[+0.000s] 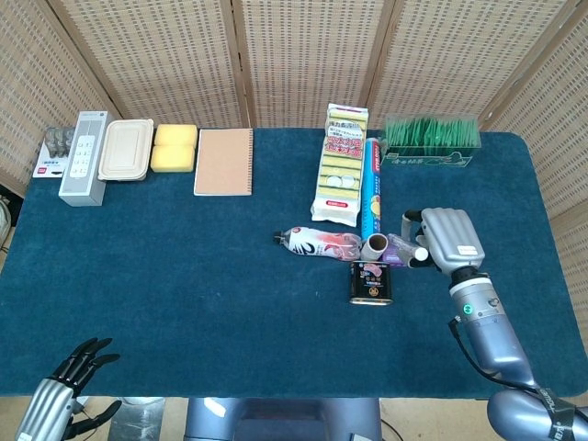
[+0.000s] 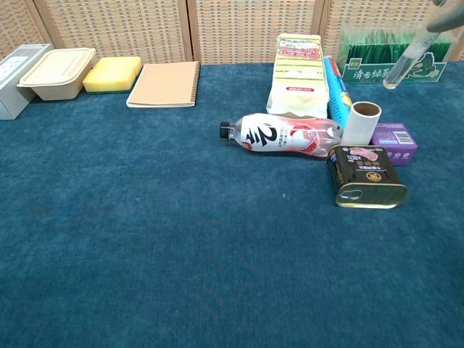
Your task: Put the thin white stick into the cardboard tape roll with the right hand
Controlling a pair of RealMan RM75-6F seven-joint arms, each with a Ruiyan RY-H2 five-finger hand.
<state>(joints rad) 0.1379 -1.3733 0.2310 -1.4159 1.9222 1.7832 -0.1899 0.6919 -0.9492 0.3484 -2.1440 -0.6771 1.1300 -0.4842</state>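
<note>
Slanting tip-down above and right of the upright roll (image 2: 361, 123), the thin translucent white stick (image 2: 405, 63) sits gripped in the right hand (image 1: 446, 237), fingers curled around it.

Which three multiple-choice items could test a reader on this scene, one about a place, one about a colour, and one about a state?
1. Where does the cardboard tape roll stand?
A. On the notebook
B. Between the plastic bottle and the purple box
C. Inside the beige food container

2. What colour is the cloth on the table?
A. Dark blue
B. Red
C. White

3. What is the state of the thin white stick?
A. Lying flat on the table
B. Already inside the roll
C. Held in the air by the right hand, tilted, not yet in the roll

Answers: 1 B, the chest view shows the roll upright between those two. 2 A, both views show a dark blue surface. 3 C, the chest view shows the stick slanting above and to the right of the roll.
</note>
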